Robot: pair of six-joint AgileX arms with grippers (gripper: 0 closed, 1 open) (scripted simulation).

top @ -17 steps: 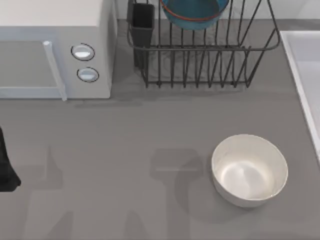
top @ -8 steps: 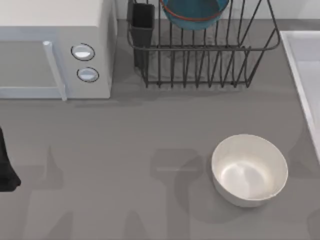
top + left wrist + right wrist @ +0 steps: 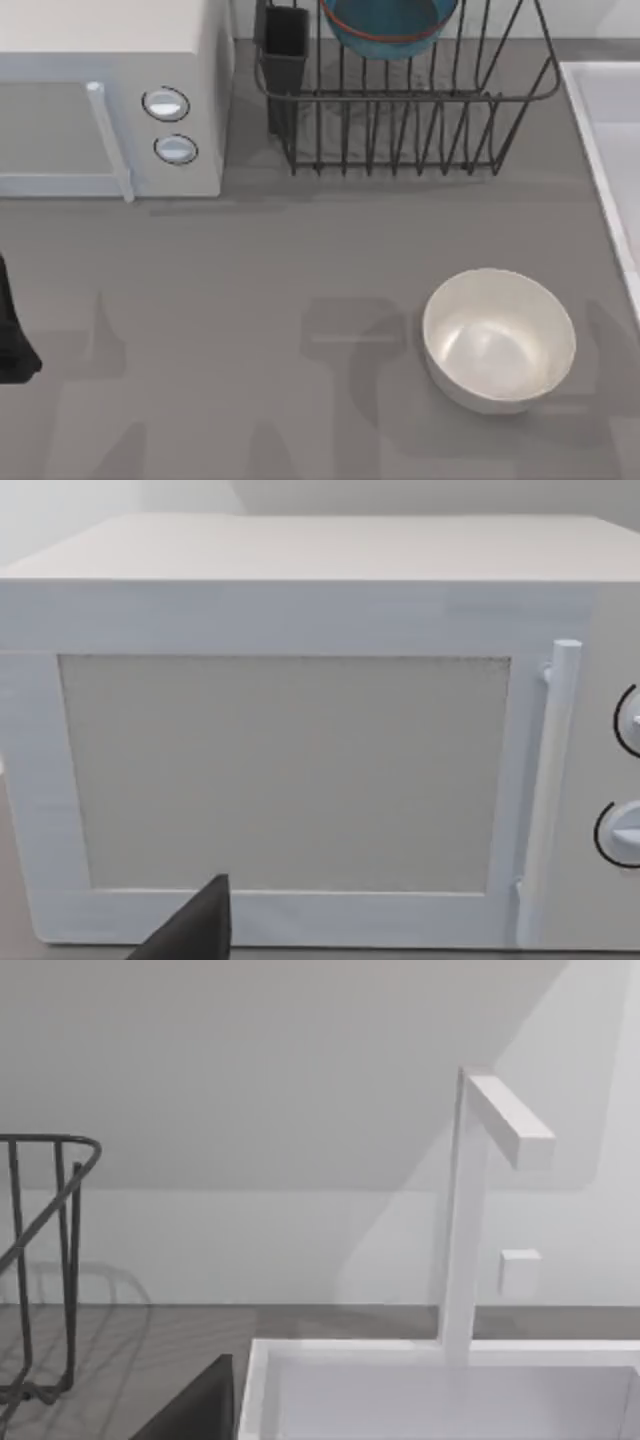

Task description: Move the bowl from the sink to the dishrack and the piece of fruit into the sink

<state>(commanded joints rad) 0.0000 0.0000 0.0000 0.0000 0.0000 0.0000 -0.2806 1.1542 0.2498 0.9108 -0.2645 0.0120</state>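
The tabletop (image 3: pixel 250 300) carries a microwave (image 3: pixel 110 100) at far left, whose door faces the left wrist view. The dishrack (image 3: pixel 400 120) stands beside it. The sink (image 3: pixel 600 130) lies at the right edge, with its tap (image 3: pixel 470 1210) facing the right wrist view, which suggests the right arm is aimed there. A white bowl (image 3: pixel 498 338) sits apart, unused. The bowl (image 3: pixel 385 25) rests in the dishrack, so step 1 looks done. The fruit's whereabouts cannot be told. The left arm (image 3: pixel 12 330) is parked at the left edge. The state of each pincer cannot be told.
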